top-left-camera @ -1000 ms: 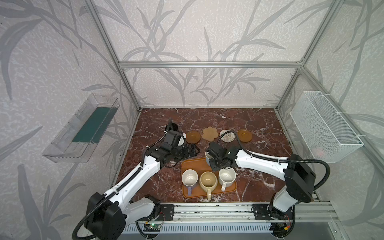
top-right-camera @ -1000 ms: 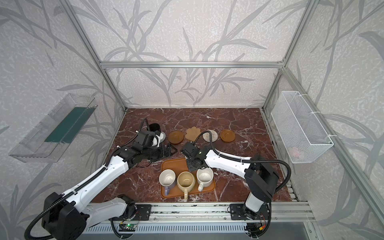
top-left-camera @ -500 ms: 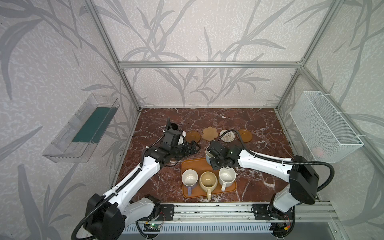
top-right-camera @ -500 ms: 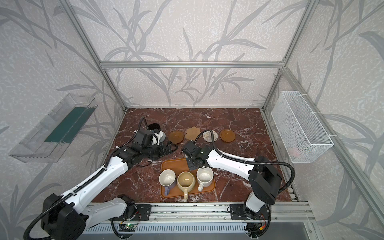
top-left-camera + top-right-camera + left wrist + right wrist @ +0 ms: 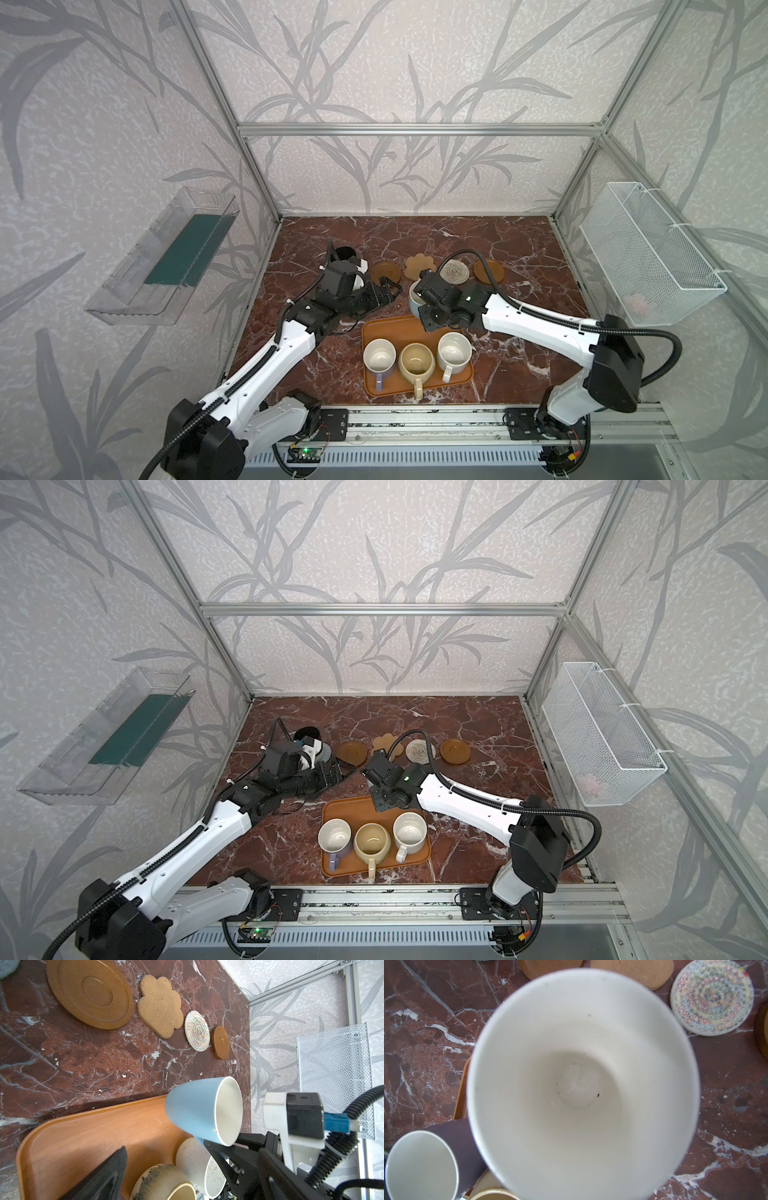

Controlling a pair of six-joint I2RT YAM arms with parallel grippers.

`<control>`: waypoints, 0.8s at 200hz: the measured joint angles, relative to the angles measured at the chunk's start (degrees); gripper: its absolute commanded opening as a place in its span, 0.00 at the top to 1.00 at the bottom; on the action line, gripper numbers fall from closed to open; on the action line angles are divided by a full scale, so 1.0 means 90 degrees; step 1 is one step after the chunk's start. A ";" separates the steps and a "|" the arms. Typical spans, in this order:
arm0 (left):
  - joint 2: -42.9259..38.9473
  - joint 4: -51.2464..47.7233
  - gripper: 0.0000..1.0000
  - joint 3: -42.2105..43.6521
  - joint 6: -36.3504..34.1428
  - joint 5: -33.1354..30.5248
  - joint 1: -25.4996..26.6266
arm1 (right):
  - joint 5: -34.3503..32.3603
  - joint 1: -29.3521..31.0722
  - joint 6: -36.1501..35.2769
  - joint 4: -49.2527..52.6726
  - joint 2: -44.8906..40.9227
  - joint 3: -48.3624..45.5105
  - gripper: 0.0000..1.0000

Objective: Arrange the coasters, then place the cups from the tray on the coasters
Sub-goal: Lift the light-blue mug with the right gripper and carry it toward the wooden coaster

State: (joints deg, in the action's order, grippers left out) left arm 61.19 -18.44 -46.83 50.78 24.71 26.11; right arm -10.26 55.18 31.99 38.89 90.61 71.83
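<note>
Your right claw (image 5: 206, 1143) is clamped tight on the handle of the light blue ceramic mug (image 5: 191, 1113), holding it at the twelve o'clock rim of the flat orange-brown tray (image 5: 376, 330). Your left claw (image 5: 388, 291) stands wide apart and empty at the tray's eleven o'clock, near a brown wooden disc coaster (image 5: 385, 272). The lavender mug (image 5: 379, 354), tan-yellow mug (image 5: 416, 360) and speckled white mug (image 5: 454, 352) stand along the tray's six o'clock side.
</note>
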 measured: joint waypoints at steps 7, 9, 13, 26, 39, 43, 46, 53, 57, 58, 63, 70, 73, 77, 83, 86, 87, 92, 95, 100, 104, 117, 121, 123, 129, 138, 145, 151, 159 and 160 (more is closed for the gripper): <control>-0.0005 0.0005 0.01 0.0000 0.0019 -0.0002 0.0000 | -0.0019 0.0000 -0.0024 0.0019 0.0000 0.0053 1.00; -0.0005 0.0005 0.01 0.0000 0.0027 -0.0005 0.0000 | -0.0024 0.0002 -0.0027 0.0022 0.0000 0.0068 1.00; -0.0005 0.0002 0.01 0.0000 0.0032 -0.0012 0.0000 | -0.0029 0.0000 -0.0044 0.0024 0.0000 0.0095 1.00; -0.0005 -0.0024 0.01 -0.0007 0.0036 -0.0056 -0.0002 | -0.0046 0.0000 -0.0073 0.0041 0.0000 0.0199 1.00; -0.0005 -0.0100 0.01 -0.0061 0.0041 -0.0102 -0.0022 | -0.0063 0.0000 -0.0112 0.0051 0.0000 0.0316 1.00; -0.0002 -0.0126 0.01 -0.0090 0.0044 -0.0119 -0.0041 | -0.0070 0.0000 -0.0119 0.0061 0.0005 0.0367 1.00; -0.0002 -0.0148 0.01 -0.0117 0.0044 -0.0134 -0.0051 | -0.0073 0.0000 -0.0136 0.0070 0.0010 0.0403 1.00; -0.0002 -0.0199 0.01 -0.0187 0.0049 -0.0148 -0.0080 | -0.0075 -0.0007 -0.0165 0.0092 0.0019 0.0498 1.00; 0.0000 -0.0226 0.01 -0.0228 0.0051 -0.0151 -0.0095 | -0.0075 -0.0010 -0.0170 0.0102 0.0024 0.0556 1.00; 0.0000 -0.0231 0.01 -0.0238 0.0051 -0.0153 -0.0097 | -0.0073 -0.0010 -0.0177 0.0107 0.0027 0.0568 1.00; 0.0005 -0.0260 0.01 -0.0296 0.0051 -0.0165 -0.0124 | -0.0078 -0.0015 -0.0182 0.0121 0.0039 0.0639 1.00; 0.0012 -0.0287 0.01 -0.0386 0.0051 -0.0177 -0.0172 | -0.0075 -0.0024 -0.0197 0.0151 0.0063 0.0755 1.00; 0.0017 -0.0296 0.01 -0.0415 0.0051 -0.0180 -0.0192 | -0.0075 -0.0032 -0.0209 0.0160 0.0080 0.0799 1.00; 0.0024 -0.0301 0.01 -0.0457 0.0049 -0.0185 -0.0219 | -0.0078 -0.0044 -0.0206 0.0170 0.0104 0.0869 1.00; 0.0039 -0.0318 0.01 -0.0522 0.0049 -0.0185 -0.0255 | -0.0075 -0.0051 -0.0211 0.0180 0.0153 0.0971 1.00; 0.0046 -0.0323 0.01 -0.0549 0.0049 -0.0185 -0.0270 | -0.0075 -0.0056 -0.0216 0.0185 0.0180 0.1013 1.00; 0.0049 -0.0323 0.01 -0.0556 0.0049 -0.0185 -0.0274 | -0.0075 -0.0056 -0.0216 0.0185 0.0187 0.1022 1.00; 0.0066 -0.0333 0.01 -0.0607 0.0046 -0.0185 -0.0311 | -0.0075 -0.0063 -0.0221 0.0199 0.0236 0.1100 1.00; 0.0073 -0.0333 0.01 -0.0631 0.0046 -0.0185 -0.0335 | -0.0078 -0.0070 -0.0219 0.0204 0.0272 0.1151 1.00; 0.0087 -0.0333 0.01 -0.0668 0.0044 -0.0182 -0.0376 | -0.0075 -0.0078 -0.0226 0.0214 0.0325 0.1222 1.00; 0.0095 -0.0335 0.01 -0.0697 0.0041 -0.0185 -0.0410 | -0.0078 -0.0083 -0.0226 0.0219 0.0364 0.1268 1.00; 0.0100 -0.0333 0.01 -0.0733 0.0044 -0.0177 -0.0544 | -0.0075 -0.0102 -0.0231 0.0250 0.0495 0.1411 1.00; 0.0100 -0.0328 0.01 -0.0733 0.0041 -0.0168 -0.0597 | -0.0075 -0.0112 -0.0231 0.0265 0.0532 0.1447 1.00; 0.0100 -0.0330 0.01 -0.0733 0.0041 -0.0170 -0.0627 | -0.0073 -0.0117 -0.0228 0.0274 0.0551 0.1467 1.00; 0.0100 -0.0333 0.02 -0.0733 0.0044 -0.0160 -0.0707 | -0.0073 -0.0131 -0.0228 0.0304 0.0597 0.1518 1.00; 0.0100 -0.0328 0.02 -0.0733 0.0046 -0.0126 -0.0848 | -0.0070 -0.0160 -0.0231 0.0338 0.0661 0.1596 1.00; 0.0100 -0.0321 0.02 -0.0733 0.0044 -0.0100 -0.0935 | -0.0068 -0.0192 -0.0231 0.0355 0.0724 0.1664 1.00; 0.0100 -0.0316 0.02 -0.0733 0.0044 -0.0073 -0.1013 | -0.0068 -0.0214 -0.0231 0.0359 0.0765 0.1722 1.00; 0.0107 -0.0316 0.01 -0.0736 0.0034 -0.0044 -0.1100 | -0.0061 -0.0250 -0.0231 0.0372 0.0843 0.1809 1.00; 0.0107 -0.0316 0.01 -0.0738 0.0036 -0.0041 -0.1107 | -0.0058 -0.0255 -0.0231 0.0376 0.0850 0.1819 1.00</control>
State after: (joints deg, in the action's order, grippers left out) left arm 62.15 -21.28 -53.47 51.11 24.34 16.14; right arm -10.79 52.88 29.91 42.28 98.26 88.20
